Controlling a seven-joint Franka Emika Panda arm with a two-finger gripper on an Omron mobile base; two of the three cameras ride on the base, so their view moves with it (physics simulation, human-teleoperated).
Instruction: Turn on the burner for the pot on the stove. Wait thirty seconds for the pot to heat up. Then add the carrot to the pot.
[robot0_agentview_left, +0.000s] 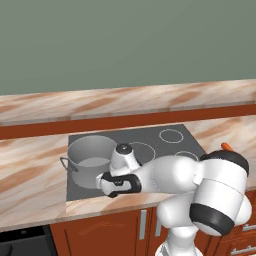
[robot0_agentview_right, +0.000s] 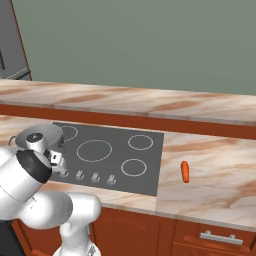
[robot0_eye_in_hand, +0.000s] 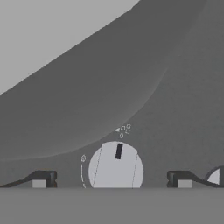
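Silver round stove knob (robot0_eye_in_hand: 115, 166) with a dark pointer mark aimed near 12 o'clock sits centred between the released jaws of the dark two-finger gripper (robot0_eye_in_hand: 111, 179), fingertips (robot0_eye_in_hand: 43, 179) at 9 and 3 o'clock of it. Beyond, at 12 o'clock, rises the wide grey metal pot (robot0_agentview_left: 91, 160) on the dark grey cooktop (robot0_agentview_right: 120, 135). Small orange carrot (robot0_agentview_right: 185, 171) lies on the marbled bench (robot0_agentview_right: 210, 175), well apart.

Glossy white rounded arm segments (robot0_agentview_left: 175, 175) with dark joint bands — a gripper (robot0_eye_in_hand: 111, 179) with small dark fingertips.
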